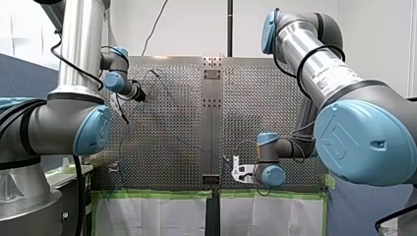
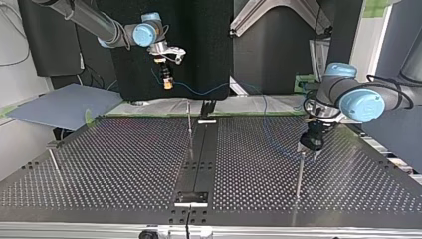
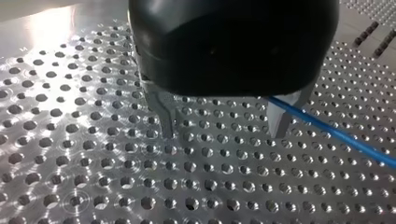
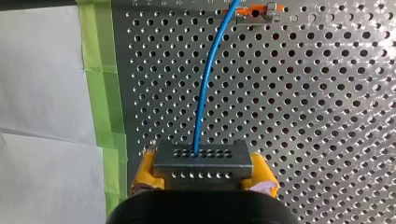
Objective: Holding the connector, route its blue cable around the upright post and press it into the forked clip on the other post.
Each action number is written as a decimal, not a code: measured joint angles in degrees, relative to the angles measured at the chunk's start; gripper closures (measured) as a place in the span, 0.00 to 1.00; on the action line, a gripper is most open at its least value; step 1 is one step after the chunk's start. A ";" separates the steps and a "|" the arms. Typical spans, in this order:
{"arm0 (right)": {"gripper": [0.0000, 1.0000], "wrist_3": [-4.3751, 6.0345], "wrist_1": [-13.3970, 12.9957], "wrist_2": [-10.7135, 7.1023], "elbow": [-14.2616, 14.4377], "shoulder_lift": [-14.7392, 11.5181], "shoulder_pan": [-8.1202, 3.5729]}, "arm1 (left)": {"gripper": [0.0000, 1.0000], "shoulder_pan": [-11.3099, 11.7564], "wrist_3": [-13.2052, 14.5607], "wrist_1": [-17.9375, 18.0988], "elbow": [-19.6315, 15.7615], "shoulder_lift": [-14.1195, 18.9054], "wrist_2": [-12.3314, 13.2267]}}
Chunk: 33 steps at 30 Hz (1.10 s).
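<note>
Here, right hand (image 4: 204, 171): yellow pads (image 4: 145, 170) clamped on both sides of the connector (image 4: 201, 161); the fingertips are hidden beneath it.
blue cable (image 4: 205, 88): leaves the connector's face and runs ahead of the right hand to an orange-and-metal fitting (image 4: 252, 11), which is only partly in view.
left hand (image 3: 222, 128): metal fingers (image 3: 167, 122) spread apart, gripping nothing, low over the desk (image 3: 70, 154).
cable at left hand: skirts one finger; the rest is hidden behind the black body.
post (image 2: 299, 174): just beside the left hand; its top is hard to make out.
</note>
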 joint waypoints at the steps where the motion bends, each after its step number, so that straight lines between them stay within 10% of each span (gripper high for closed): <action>1: 1.00 0.00 0.00 0.01 0.00 0.00 0.02 | 0.02 0.01 0.04 0.03 0.01 0.00 0.08; 22: 1.00 0.09 -0.20 0.00 0.01 0.01 0.44 | 0.02 -0.06 0.01 6.33 -2.08 -0.75 -5.62; 33: 1.00 0.09 -0.05 0.00 0.01 0.01 0.64 | 0.02 -1.79 5.01 5.78 -2.45 -6.28 -10.03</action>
